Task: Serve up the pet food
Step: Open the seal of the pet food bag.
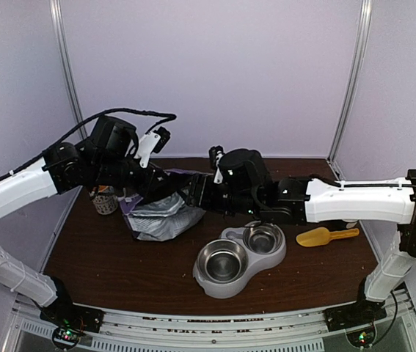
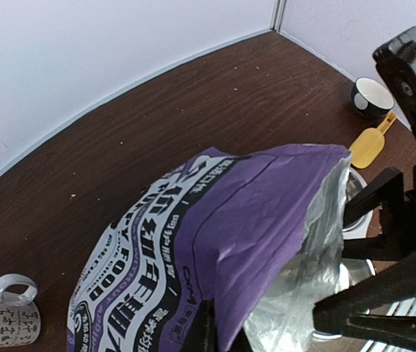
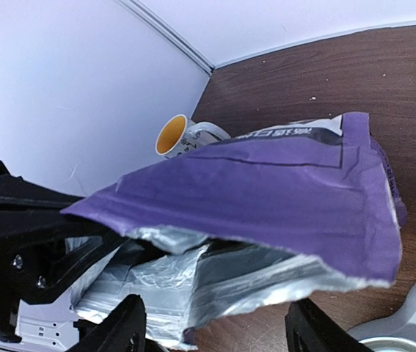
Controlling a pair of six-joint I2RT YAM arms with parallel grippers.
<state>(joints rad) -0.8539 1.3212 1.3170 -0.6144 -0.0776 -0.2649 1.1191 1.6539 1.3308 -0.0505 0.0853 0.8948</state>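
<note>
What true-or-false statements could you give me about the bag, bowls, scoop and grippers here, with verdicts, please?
1. The left gripper is shut on the purple bag. True.
2. Both bowls of the double dish are empty. True.
3. The yellow scoop lies inside the bag. False: it lies on the table, right of the dish.
4. The right gripper is clamped shut. False: its jaws stand open by the bag's open end.

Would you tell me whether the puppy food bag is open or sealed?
Open: the puppy food bag gapes at its mouth, showing the silver lining inside.
</note>
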